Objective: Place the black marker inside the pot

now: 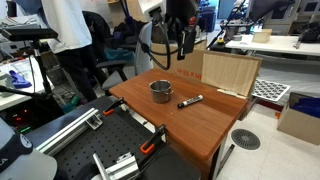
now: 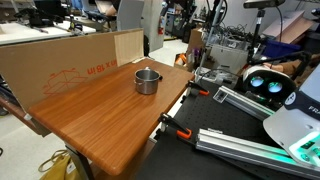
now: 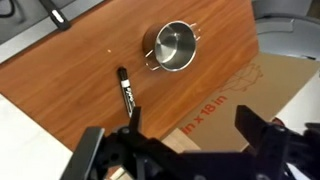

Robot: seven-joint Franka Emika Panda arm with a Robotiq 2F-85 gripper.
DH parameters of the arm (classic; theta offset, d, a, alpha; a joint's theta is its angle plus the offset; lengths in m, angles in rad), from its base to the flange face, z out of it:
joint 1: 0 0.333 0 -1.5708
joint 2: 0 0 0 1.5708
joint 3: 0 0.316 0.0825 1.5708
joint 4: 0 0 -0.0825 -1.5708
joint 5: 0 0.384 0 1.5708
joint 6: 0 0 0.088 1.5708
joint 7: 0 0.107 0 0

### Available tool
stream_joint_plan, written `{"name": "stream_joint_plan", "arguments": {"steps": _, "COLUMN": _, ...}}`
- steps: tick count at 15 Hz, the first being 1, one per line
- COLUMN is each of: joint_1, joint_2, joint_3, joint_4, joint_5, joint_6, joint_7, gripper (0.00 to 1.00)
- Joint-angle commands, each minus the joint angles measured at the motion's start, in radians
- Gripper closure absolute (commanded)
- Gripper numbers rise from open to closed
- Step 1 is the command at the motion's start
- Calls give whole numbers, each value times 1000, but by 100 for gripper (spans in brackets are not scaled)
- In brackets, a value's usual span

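Nearest the wrist camera, the black two-fingered Robotiq gripper (image 3: 185,150) fills the bottom of the frame, its fingers spread wide and holding nothing, high above the brown wooden table (image 3: 80,70). Below it lies the slim black marker (image 3: 127,91), flat on the wood, apart from the small round silvery metal pot (image 3: 173,45), which stands upright and looks empty. An exterior view shows the same pair, marker (image 1: 190,101) just beside pot (image 1: 160,90); in that view the gripper (image 1: 180,38) hangs well above them.

The step in hand seems to be the approach. To do it well, the arm should likely descend straight over the marker's middle, with the fingers set across its length, and close only once both straddle it.

Counted: one marker, one pot, one gripper.
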Motion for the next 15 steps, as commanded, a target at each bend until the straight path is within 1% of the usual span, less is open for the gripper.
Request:
{"name": "stream_joint_plan", "arguments": {"steps": 1, "joint_1": -30, "joint_2": 142, "joint_3": 25, "joint_4": 77, "joint_5": 62, "joint_6": 37, "joint_7": 25, "gripper": 0}}
{"name": "stream_joint_plan", "arguments": {"steps": 7, "joint_1": -57, "joint_2": 379, "joint_3": 91, "joint_4": 197, "joint_5": 66, "joint_6": 140, "joint_7": 78, "gripper": 0}}
{"name": "stream_joint_plan", "arguments": {"steps": 11, "joint_1": -69, "joint_2": 504, "joint_3": 130, "joint_4": 277, "joint_5": 23, "joint_6": 189, "joint_7": 152, "gripper": 0}}
{"name": "stream_joint_plan", "arguments": {"steps": 15, "joint_1": -64, "joint_2": 609, "joint_3": 129, "joint_4": 350, "joint_5": -56, "joint_6": 181, "joint_7": 258, "gripper": 0}}
